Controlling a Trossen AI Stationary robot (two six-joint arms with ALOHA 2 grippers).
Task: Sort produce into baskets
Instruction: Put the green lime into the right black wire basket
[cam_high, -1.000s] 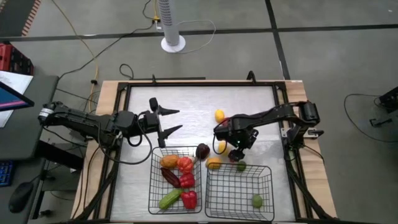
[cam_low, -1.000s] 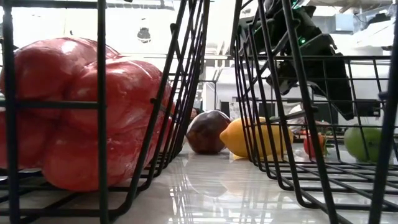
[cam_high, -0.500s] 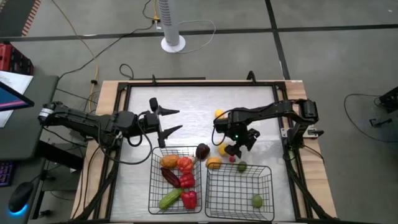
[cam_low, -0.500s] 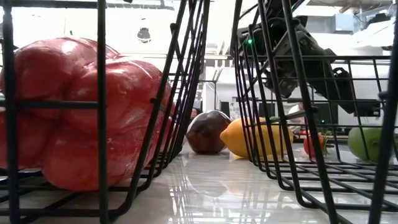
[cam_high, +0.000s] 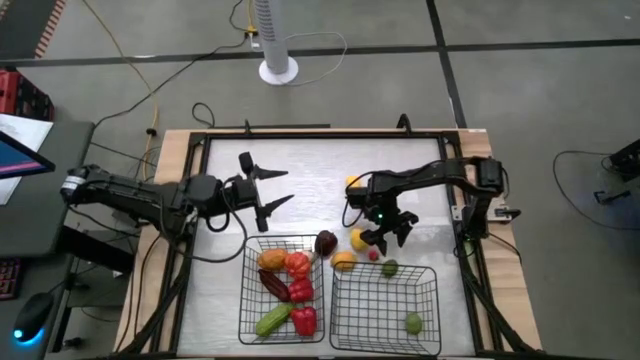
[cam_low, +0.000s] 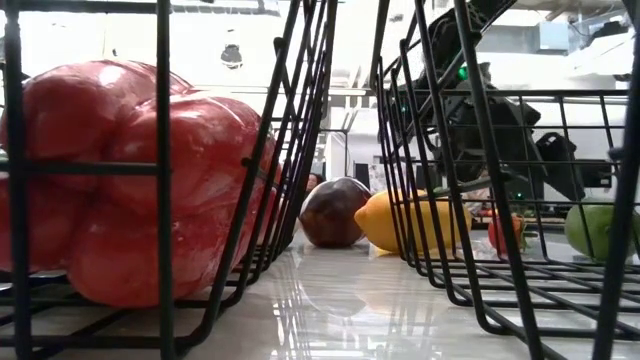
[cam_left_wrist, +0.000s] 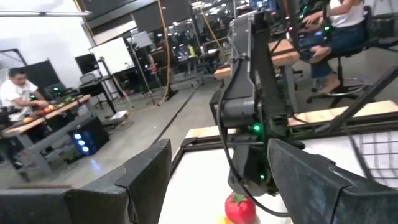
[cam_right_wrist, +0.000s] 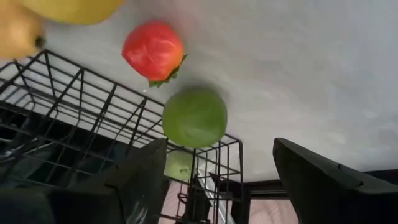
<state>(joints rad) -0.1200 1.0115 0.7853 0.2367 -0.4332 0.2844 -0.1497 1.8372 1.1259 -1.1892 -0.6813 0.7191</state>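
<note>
Left gripper (cam_high: 268, 189) held over the table's left-centre, fingers spread wide, nothing between them; well apart from all produce. Nearest the front edge, left of centre: left basket (cam_high: 246, 300), holding an orange piece (cam_high: 272, 260), red peppers (cam_high: 298, 265), a dark purple piece (cam_high: 274, 284), a green cucumber (cam_high: 272, 320) and another red pepper (cam_high: 304, 319). Seen in the low view as a large red pepper (cam_low: 150, 180) pressed against the mesh. Between the two baskets' far corners: dark purple fruit (cam_high: 325, 242) and, just beside it, a yellow-orange lemon (cam_high: 343, 262). Further towards the table's centre: a second lemon (cam_high: 357, 240) and a third (cam_high: 352, 184) near the right arm's link.

Right gripper (cam_high: 388, 231) hovering right of centre, just behind the right basket's far rim, fingers spread, empty. Directly beneath and ahead of it: small red strawberry (cam_right_wrist: 153, 51) and a lime (cam_right_wrist: 194, 117), both on the table, neither touched. Lime lying against the outside of the right basket (cam_high: 432, 300). One lime (cam_high: 413, 322) inside that basket, near its front right corner.
</note>
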